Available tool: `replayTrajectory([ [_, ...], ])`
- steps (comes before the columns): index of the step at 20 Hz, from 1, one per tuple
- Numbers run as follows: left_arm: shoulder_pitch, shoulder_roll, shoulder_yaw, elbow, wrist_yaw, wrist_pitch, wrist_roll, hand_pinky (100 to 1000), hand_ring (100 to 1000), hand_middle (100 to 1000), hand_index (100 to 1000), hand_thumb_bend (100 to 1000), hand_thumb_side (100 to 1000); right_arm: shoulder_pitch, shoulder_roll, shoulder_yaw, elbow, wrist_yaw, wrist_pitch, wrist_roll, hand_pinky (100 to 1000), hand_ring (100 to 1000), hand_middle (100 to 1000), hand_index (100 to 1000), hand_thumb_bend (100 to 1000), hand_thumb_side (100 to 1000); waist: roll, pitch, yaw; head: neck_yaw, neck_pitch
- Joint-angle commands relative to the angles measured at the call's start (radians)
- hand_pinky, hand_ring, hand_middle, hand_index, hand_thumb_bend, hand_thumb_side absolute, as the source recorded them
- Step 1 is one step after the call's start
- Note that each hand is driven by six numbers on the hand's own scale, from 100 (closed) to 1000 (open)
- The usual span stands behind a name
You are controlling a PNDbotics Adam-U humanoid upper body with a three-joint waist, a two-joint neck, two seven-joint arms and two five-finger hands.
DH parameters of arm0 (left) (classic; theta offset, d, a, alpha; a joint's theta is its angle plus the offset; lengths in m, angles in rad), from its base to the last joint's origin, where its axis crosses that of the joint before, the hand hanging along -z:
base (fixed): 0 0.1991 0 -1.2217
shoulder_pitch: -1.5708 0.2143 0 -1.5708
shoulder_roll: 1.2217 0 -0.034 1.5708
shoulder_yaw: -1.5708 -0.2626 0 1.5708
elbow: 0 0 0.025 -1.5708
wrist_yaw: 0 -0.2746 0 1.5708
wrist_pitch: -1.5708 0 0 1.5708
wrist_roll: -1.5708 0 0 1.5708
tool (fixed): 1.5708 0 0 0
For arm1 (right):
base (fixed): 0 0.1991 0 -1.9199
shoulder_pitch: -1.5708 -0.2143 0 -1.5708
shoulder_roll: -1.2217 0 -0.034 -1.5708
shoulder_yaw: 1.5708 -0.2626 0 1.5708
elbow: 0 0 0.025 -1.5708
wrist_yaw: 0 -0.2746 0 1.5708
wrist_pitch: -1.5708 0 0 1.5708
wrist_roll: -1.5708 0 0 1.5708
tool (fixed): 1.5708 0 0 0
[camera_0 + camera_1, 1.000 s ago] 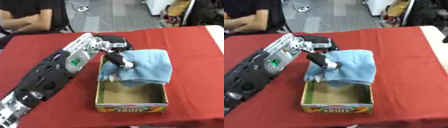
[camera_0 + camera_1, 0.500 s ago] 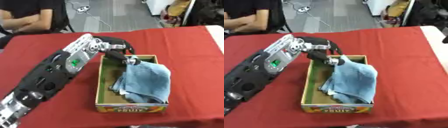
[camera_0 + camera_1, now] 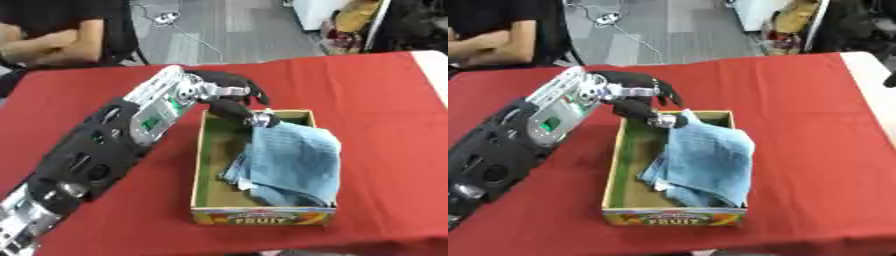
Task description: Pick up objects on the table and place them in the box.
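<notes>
Blue cloth (image 3: 293, 162) lies crumpled inside the cardboard box (image 3: 205, 165), heaped toward the right half and draped over the right wall, with its far corner raised at the far edge of the box. The box stands open on the red table (image 3: 385, 100); its near face bears a printed label reading FRUIT, and a bare strip of floor shows along its left wall. The left hand (image 3: 234, 95) reaches in from the left, arm stretched across the table, and hangs over the far left corner of the box. Its fingers (image 3: 260, 119) are open, the thumb by the raised corner of the cloth. The right hand shows only at the far right edge of the right eye's view.
</notes>
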Motion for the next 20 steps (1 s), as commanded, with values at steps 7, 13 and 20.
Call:
replayTrajectory([
  [7, 0.098, 0.053, 0.258, -0.232, 0.025, -0.010, 0.391, 538, 644, 743, 824, 525, 679, -0.013, -0.012, -0.010, -0.016, 0.004, 0.001, -0.001, 534, 758, 828, 960, 239, 612, -0.006, -0.005, 0.010, -0.011, -0.002],
  [13, 0.272, 0.024, 0.508, -0.470, 0.148, -0.129, 0.899, 567, 705, 793, 840, 532, 588, -0.016, -0.013, -0.014, -0.016, 0.009, 0.000, -0.005, 534, 757, 826, 960, 235, 613, -0.009, 0.005, 0.020, -0.034, -0.002],
  [20, 0.447, -0.052, 0.693, -0.486, 0.073, -0.237, 1.189, 538, 673, 775, 827, 436, 626, -0.004, -0.022, -0.020, -0.016, 0.022, -0.004, -0.010, 533, 756, 825, 961, 228, 616, -0.015, 0.008, 0.050, -0.058, -0.002],
])
